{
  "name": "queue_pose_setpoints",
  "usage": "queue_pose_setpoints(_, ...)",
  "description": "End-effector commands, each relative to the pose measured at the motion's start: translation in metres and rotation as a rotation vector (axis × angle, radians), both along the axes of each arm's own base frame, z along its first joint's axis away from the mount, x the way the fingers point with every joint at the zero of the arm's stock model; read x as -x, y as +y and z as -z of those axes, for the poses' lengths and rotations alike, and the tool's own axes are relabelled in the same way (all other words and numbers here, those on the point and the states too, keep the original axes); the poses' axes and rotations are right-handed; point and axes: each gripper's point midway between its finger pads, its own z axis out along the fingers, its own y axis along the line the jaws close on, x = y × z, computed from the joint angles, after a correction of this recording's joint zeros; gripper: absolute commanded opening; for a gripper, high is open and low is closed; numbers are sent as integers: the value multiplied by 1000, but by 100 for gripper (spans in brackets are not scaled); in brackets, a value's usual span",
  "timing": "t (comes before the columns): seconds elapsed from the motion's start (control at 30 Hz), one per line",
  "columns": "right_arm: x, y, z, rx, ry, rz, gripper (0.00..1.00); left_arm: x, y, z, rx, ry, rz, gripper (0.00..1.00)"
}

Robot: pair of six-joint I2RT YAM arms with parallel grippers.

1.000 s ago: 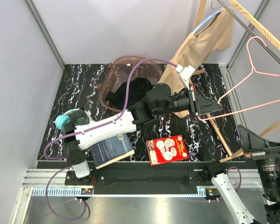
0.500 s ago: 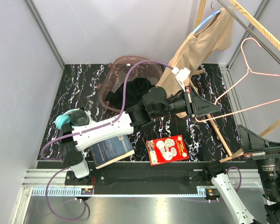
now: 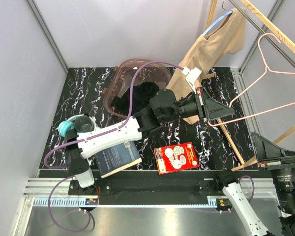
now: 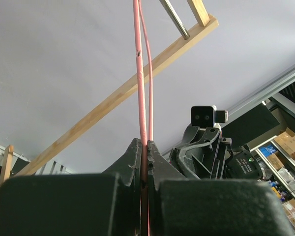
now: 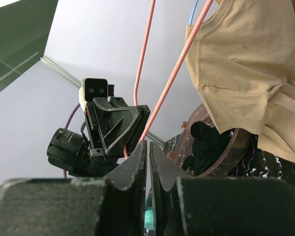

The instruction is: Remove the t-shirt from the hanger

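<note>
A tan t-shirt (image 3: 211, 49) hangs on a blue hanger (image 3: 214, 23) from the wooden rack (image 3: 270, 27) at the back right; it also shows in the right wrist view (image 5: 246, 64). My left gripper (image 3: 225, 112) is shut on the wire of an empty pink hanger (image 3: 263, 73), just right of the shirt's lower hem. The left wrist view shows the pink wire (image 4: 142, 73) pinched between the left gripper's (image 4: 146, 147) jaws. My right gripper (image 3: 258, 140) is shut and empty at the near right, pointing at the left gripper (image 5: 113, 128). The pink hanger (image 5: 172, 78) crosses in front of it.
A pink transparent basket (image 3: 132, 73) holding a black garment (image 3: 142, 93) stands at the back middle. A dark book (image 3: 119, 157) and a red card pack (image 3: 175, 157) lie near the front edge. A wooden rack leg (image 3: 233, 142) slants across the right side.
My left gripper drew the pink hanger slightly left, then back right. The hanger's hook has swung up a little toward the rack rail. The right arm has not moved.
</note>
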Motion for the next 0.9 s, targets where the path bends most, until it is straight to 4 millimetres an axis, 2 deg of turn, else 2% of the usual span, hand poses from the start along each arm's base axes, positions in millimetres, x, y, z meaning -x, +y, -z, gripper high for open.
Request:
queue_pose_setpoints(0.0,0,-2,-5,11,-4,15,13,6,3,-35,106,-40,28,0)
queue_pose_setpoints(0.43,3,-6,-5,12,-5,30,13,10,-6,-36,120,-29,53,0)
queue_pose_setpoints(0.87,9,-8,-9,4,-21,32,13,18,-32,-16,53,-41,123,0)
